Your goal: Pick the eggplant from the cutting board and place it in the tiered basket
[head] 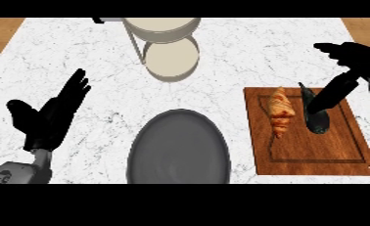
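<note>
Eggplant (318,120): on board (307,156), right of croissant (280,115). Probably light, smooth, slippery; best taken mid-body. Right hand (345,56) above it, finger state unclear. Left hand (51,115) resting, fingers straight.

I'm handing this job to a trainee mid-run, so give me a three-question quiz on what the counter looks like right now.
1. True or false: the eggplant lies in the tiered basket.
2. What lies beside it on the cutting board? A) croissant B) banana C) cup
3. Which hand is above the board?

Key: 1 false, it lies on the board. 2 A. 3 the right hand; the left hand rests open at the view's left.
</note>
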Controlling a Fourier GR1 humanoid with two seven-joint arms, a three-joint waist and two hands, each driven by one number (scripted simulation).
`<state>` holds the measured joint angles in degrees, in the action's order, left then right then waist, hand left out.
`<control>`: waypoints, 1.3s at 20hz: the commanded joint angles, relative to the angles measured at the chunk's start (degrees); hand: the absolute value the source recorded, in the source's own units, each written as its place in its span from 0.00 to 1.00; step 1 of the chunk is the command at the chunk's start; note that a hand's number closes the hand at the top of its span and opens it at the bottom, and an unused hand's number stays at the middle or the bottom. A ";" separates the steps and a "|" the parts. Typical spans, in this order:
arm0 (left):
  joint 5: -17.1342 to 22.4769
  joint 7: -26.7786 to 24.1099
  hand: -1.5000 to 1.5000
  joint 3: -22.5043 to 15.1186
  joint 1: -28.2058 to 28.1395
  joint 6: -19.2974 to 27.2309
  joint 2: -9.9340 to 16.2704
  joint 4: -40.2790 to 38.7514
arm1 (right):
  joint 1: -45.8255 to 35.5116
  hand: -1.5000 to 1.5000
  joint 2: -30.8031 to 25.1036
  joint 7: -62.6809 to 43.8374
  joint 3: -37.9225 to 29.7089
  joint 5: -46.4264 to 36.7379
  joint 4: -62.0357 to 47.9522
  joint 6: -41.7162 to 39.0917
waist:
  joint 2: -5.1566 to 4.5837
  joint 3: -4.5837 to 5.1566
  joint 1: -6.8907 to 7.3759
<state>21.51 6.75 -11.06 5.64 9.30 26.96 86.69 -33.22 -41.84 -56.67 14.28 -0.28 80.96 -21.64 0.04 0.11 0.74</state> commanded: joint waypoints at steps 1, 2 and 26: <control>0.29 -1.83 0.50 2.09 0.07 -3.35 -0.53 -3.30 | 0.34 0.00 3.26 -6.17 1.10 -3.57 0.19 0.32 | -0.05 -0.07 -0.58; -0.28 1.71 0.50 1.01 -0.45 -0.53 -0.65 0.89 | -1.77 0.00 6.97 -11.33 3.22 -4.00 0.21 2.55 | 0.02 -0.08 -0.16; -8.17 4.86 0.50 5.27 -4.69 -3.67 -6.93 7.29 | 8.68 0.00 12.09 9.38 -1.77 -28.94 -14.94 4.76 | -0.02 -0.12 -0.35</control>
<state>14.89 9.55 -5.78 3.82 5.50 21.19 89.29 -24.19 -31.60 -49.35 13.76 -25.73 68.83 -16.78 0.01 0.00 0.18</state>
